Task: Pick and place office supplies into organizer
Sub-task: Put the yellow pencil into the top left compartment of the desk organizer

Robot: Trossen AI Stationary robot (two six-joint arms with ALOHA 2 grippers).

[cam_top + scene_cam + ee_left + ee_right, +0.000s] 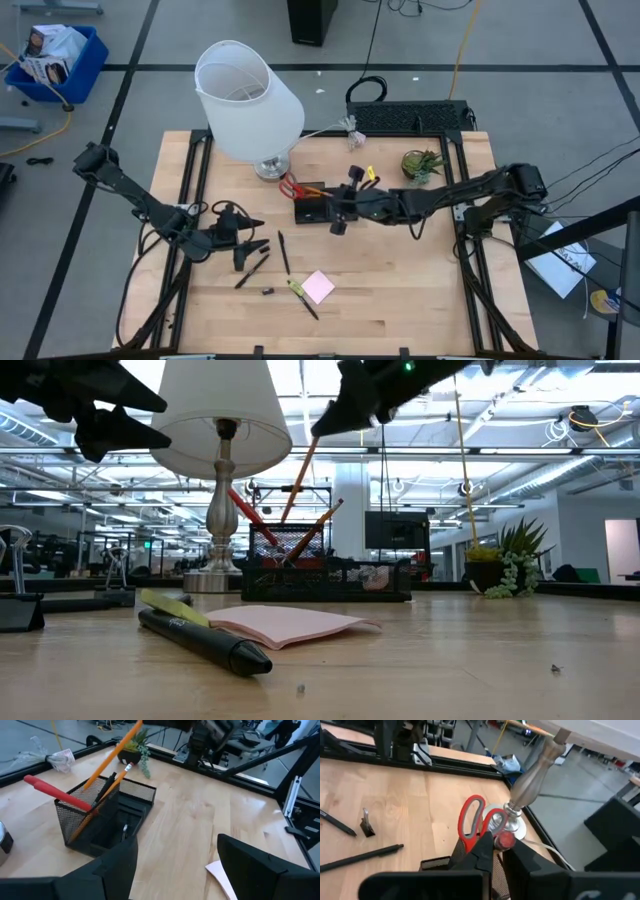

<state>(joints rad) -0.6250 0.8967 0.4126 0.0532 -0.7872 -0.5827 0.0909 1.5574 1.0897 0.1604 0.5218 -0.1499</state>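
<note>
The black mesh organizer (312, 209) is sitting near the middle of the worktop (400, 290), just beside the lamp (250, 100), with red-handled scissors (471, 820) and an orange pencil (111, 756) leaning out of it. The right gripper (345, 205) is hovering directly above it, its fingers pressed together around that orange pencil's upper end. The pink sticky-note pad (319, 287), a yellow-green marker (172, 606) and black pens (284, 252) are lying nearer the front edge. The left gripper (243, 245) is waiting beside the pens, fingers spread apart.
</note>
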